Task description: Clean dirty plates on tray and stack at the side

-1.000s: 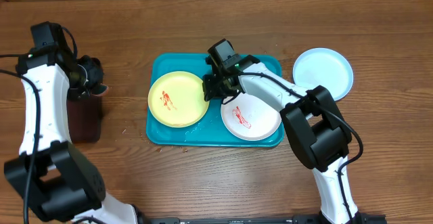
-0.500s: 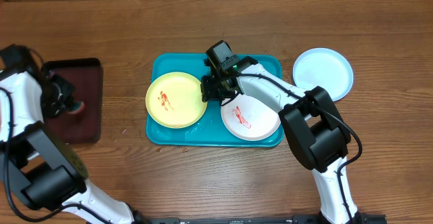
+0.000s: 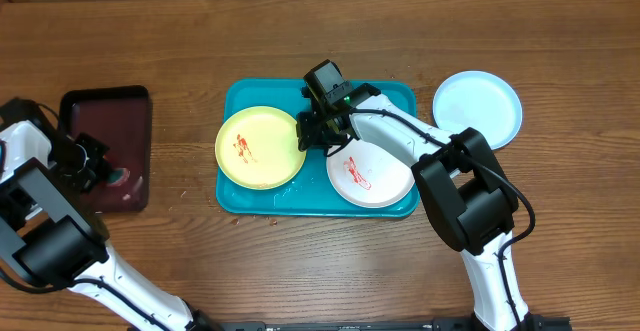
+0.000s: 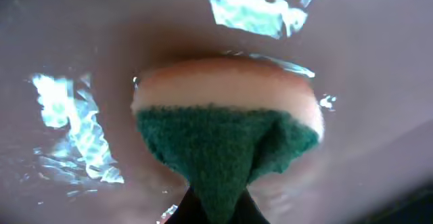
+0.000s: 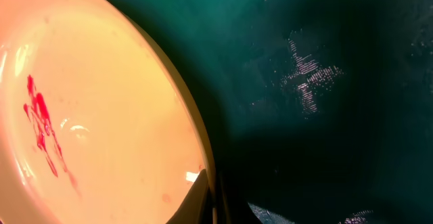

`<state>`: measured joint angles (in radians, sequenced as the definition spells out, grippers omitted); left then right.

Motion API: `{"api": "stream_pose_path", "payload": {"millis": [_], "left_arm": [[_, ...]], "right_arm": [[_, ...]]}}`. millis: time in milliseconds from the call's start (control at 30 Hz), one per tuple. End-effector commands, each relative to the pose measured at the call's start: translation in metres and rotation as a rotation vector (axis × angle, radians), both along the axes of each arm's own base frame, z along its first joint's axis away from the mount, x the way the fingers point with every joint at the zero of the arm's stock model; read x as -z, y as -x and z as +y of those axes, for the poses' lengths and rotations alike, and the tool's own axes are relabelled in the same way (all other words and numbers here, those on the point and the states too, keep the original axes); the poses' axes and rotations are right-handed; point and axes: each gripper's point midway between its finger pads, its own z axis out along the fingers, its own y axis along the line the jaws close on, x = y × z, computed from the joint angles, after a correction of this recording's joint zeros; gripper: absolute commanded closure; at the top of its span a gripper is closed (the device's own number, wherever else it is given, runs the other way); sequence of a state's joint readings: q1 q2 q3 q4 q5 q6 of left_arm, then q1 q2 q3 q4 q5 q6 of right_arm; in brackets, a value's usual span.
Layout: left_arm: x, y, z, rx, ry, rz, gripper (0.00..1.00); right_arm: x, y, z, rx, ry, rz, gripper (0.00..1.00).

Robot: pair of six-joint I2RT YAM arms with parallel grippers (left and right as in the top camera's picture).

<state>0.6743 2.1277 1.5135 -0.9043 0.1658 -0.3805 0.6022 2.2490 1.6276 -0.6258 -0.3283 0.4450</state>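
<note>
Nearest the front edge of the tabletop (image 3: pixel 300 31), the white plate (image 3: pixel 385 176) lies flat in the near right corner of the turquoise tray (image 3: pixel 400 96), a red smear (image 3: pixel 357 174) at its centre. At about the same depth, near the table's left edge, the left gripper (image 3: pixel 105 176) is down over the near part of the dark maroon tray (image 3: pixel 105 111). In the left wrist view its fingers are closed tight on the green scouring face of a sponge (image 4: pixel 223 129), whose pale foam side rests against the wet, glossy tray floor.

A little farther back, the yellow-green plate (image 3: pixel 255 149) fills the left half of the turquoise tray, with a red smear left of its centre. The right gripper (image 3: pixel 318 139) sits at that plate's right rim, between the two plates; in the right wrist view its fingers are pinched together on the rim of the yellow-green plate (image 5: pixel 101 102), with bare tray floor beside it.

Farthest back, the light blue plate (image 3: pixel 477 109) lies off the tray on the tabletop, just beside the tray's far right corner.
</note>
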Motion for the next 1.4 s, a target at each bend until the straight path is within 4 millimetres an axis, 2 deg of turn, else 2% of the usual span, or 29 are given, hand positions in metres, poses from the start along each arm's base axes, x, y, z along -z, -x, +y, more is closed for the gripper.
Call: {"api": "stream_pose_path", "payload": {"millis": [0,167,400,467,567,667,867,900,933,967,1000,1033,1133,1300,1367], "left_arm": [[0.022,0.001,-0.008,0.045,0.040,0.022,0.95],[0.016,-0.004,-0.004,0.049,0.027,0.004,0.96],[-0.021,-0.016,0.004,0.068,0.018,-0.006,0.96],[-0.026,-0.018,0.006,0.079,0.009,-0.011,0.96],[-0.021,-0.014,0.011,0.093,-0.020,0.012,0.96],[-0.008,-0.001,0.014,0.093,-0.051,0.066,0.96],[0.019,0.011,0.005,0.093,-0.038,0.083,0.94],[0.019,0.011,0.004,0.093,-0.036,0.081,0.91],[0.018,0.009,0.003,0.094,-0.029,0.073,0.82],[0.016,0.006,0.002,0.091,-0.017,0.058,0.60],[0.015,0.003,0.001,0.091,-0.009,0.047,0.28],[0.013,0.001,0.000,0.091,-0.004,0.038,0.18],[0.006,-0.002,0.004,0.091,-0.013,0.037,0.16],[-0.017,-0.002,0.024,0.087,-0.094,0.080,0.16],[-0.025,-0.005,0.027,0.086,-0.101,0.074,0.20]], "right_arm": [[0.022,0.003,-0.012,0.021,0.075,0.007,0.96],[0.022,0.003,-0.012,0.022,0.078,0.006,0.96],[0.022,0.003,-0.012,0.022,0.076,0.005,0.96],[0.022,0.002,-0.012,0.022,0.074,0.001,0.96],[0.021,0.000,-0.010,0.022,0.068,-0.007,0.96],[0.020,-0.001,-0.009,0.023,0.064,-0.013,0.96],[0.020,-0.001,-0.009,0.022,0.064,-0.013,0.96],[0.020,-0.001,-0.009,0.022,0.065,-0.013,0.96],[0.020,-0.001,-0.010,0.022,0.065,-0.012,0.96],[0.020,-0.001,-0.010,0.022,0.066,-0.010,0.96],[0.020,0.000,-0.010,0.022,0.067,-0.009,0.96],[0.021,0.000,-0.010,0.022,0.067,-0.009,0.96],[0.020,-0.001,-0.010,0.022,0.066,-0.010,0.96],[0.020,-0.001,-0.010,0.022,0.066,-0.010,0.96],[0.020,-0.001,-0.009,0.019,0.065,-0.014,0.96]]}}
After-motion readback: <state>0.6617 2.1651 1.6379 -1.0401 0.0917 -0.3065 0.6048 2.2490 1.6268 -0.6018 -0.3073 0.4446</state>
